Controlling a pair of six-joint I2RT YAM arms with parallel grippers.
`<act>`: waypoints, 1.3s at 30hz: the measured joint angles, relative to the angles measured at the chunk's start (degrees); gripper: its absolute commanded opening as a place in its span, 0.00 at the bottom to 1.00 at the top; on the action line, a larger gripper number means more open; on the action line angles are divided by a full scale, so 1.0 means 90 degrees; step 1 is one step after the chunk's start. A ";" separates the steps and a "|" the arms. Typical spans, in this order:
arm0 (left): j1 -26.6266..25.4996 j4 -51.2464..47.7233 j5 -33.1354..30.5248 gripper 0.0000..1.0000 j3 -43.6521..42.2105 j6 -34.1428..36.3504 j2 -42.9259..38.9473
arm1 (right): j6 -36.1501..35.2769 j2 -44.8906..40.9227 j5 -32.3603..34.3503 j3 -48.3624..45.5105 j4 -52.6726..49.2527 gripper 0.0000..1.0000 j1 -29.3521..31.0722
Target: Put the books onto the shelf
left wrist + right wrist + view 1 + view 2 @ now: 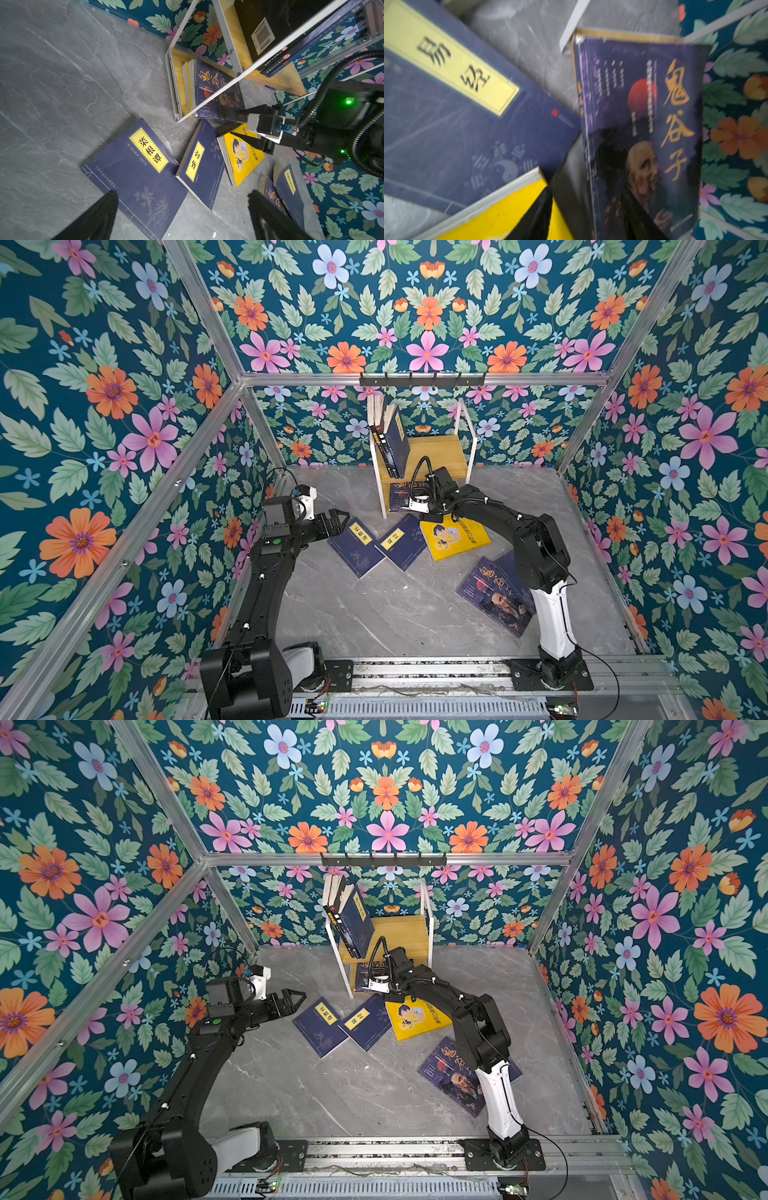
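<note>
The shelf (440,452) stands at the back wall. Several books (390,439) lean to the left on its top board. A purple-blue book with a bearded man (218,91) lies flat in the lower tier. My right gripper (234,122) is open astride that book's near edge (639,124), one finger over the cover and one beside the spine. On the floor lie two navy books (357,545) (399,541), a yellow book (453,537) and a second bearded-man book (494,597), partly under the right arm. My left gripper (336,516) hangs open over the left navy book (141,166).
A black hook rail (422,381) runs along the back frame above the shelf. Floral walls and aluminium posts close in the grey marble floor (374,614) on three sides. A metal rail (415,672) carrying both arm bases crosses the front. One more navy book (288,187) lies beside the bearded-man book.
</note>
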 measured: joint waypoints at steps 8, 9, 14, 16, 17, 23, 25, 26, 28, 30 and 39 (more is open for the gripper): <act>0.0000 0.0056 0.0002 1.00 -0.0007 -0.0002 0.0000 | -0.0134 -0.0136 0.0032 -0.0435 0.0272 0.56 -0.0323; 0.0000 0.0056 0.0002 1.00 -0.0007 -0.0002 0.0000 | -0.0134 -0.0131 0.0034 -0.0423 0.0289 0.56 -0.0342; 0.0000 0.0044 0.0000 1.00 0.0000 -0.0002 0.0012 | -0.0134 0.0005 0.0073 -0.0272 0.0493 0.51 -0.0396; 0.0000 0.0058 0.0000 1.00 0.0000 -0.0002 0.0015 | -0.0131 0.0107 0.0080 -0.0185 0.0510 0.47 -0.0420; 0.0000 0.0061 0.0000 1.00 0.0000 -0.0002 0.0022 | -0.0131 0.0158 0.0080 -0.0134 0.0517 0.45 -0.0432; 0.0000 0.0063 0.0002 1.00 0.0002 -0.0024 0.0056 | -0.0131 0.0323 0.0138 0.0083 0.0539 0.36 -0.0444; 0.0000 0.0061 0.0002 1.00 0.0002 -0.0024 0.0056 | -0.0131 0.0374 0.0141 0.0180 0.0515 0.35 -0.0444; 0.0000 0.0063 0.0002 1.00 0.0002 -0.0024 0.0056 | -0.0131 0.0393 0.0146 0.0214 0.0510 0.35 -0.0444; 0.0000 0.0063 0.0002 1.00 0.0002 -0.0024 0.0053 | -0.0131 0.0415 0.0175 0.0257 0.0515 0.35 -0.0444; 0.0000 0.0063 0.0002 1.00 0.0002 -0.0024 0.0046 | -0.0131 0.0435 0.0180 0.0284 0.0510 0.35 -0.0444; 0.0007 0.0063 0.0002 1.00 -0.0007 -0.0022 0.0039 | -0.0185 0.0342 0.0182 0.0158 0.0474 0.48 -0.0444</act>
